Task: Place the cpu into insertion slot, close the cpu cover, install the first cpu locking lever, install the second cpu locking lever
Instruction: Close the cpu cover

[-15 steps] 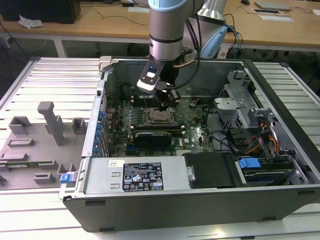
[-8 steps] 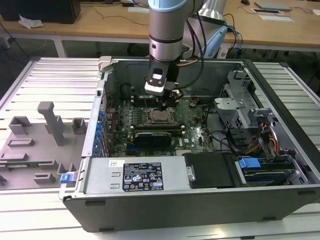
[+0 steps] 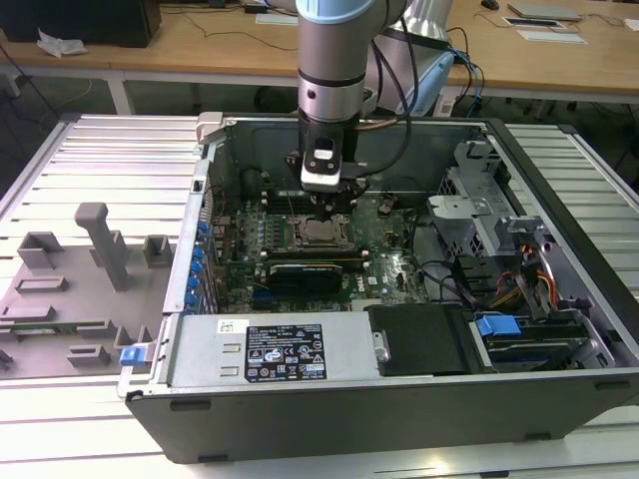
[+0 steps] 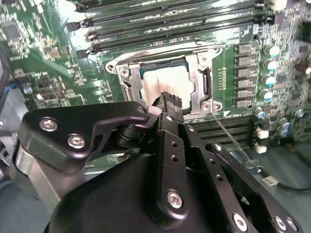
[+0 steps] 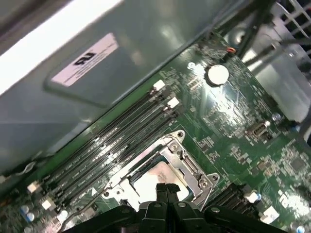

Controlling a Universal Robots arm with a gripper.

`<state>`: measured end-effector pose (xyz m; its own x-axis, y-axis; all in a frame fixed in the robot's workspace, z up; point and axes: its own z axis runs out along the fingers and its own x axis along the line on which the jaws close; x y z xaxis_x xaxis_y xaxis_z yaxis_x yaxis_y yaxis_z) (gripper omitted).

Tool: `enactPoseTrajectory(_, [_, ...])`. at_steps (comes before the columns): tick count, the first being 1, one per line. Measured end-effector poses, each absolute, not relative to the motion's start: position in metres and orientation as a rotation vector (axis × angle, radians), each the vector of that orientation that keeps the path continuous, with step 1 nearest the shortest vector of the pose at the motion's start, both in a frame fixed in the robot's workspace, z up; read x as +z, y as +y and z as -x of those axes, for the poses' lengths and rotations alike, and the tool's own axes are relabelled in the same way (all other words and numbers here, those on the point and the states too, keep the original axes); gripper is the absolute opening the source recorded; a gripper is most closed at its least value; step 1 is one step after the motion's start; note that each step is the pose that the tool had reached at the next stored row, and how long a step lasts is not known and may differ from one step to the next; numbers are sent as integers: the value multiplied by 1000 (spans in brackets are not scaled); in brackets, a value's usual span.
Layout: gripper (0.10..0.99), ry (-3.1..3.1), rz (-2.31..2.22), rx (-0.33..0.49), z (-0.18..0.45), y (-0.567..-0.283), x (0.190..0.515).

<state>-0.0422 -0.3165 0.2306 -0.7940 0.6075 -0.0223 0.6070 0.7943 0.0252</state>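
Hovering my gripper [image 4: 167, 100], fingers pinched together and empty, over cpu [image 4: 163, 80] under closed cpu cover [image 4: 196, 77]; exterior view: 12 o'clock of insertion slot [image 3: 321, 233]. I'd press straight down, gently.

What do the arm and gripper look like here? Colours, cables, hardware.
The arm is a silver-grey cylinder with a light blue cap and black wrist. A white box is mounted at the wrist, and dark cables run beside it. The gripper is black linkage bars with silver screws.
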Motion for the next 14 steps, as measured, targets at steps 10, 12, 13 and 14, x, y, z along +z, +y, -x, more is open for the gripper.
enactPoseTrajectory(10, [106,3051,-627,31,42,-317,231])
enactPoseTrajectory(12, [106,3064,-564,32,42,-317,231])
enactPoseTrajectory(13, [106,3070,-529,33,42,-317,231])
enactPoseTrajectory(14, [106,3075,-500,33,42,-317,231])
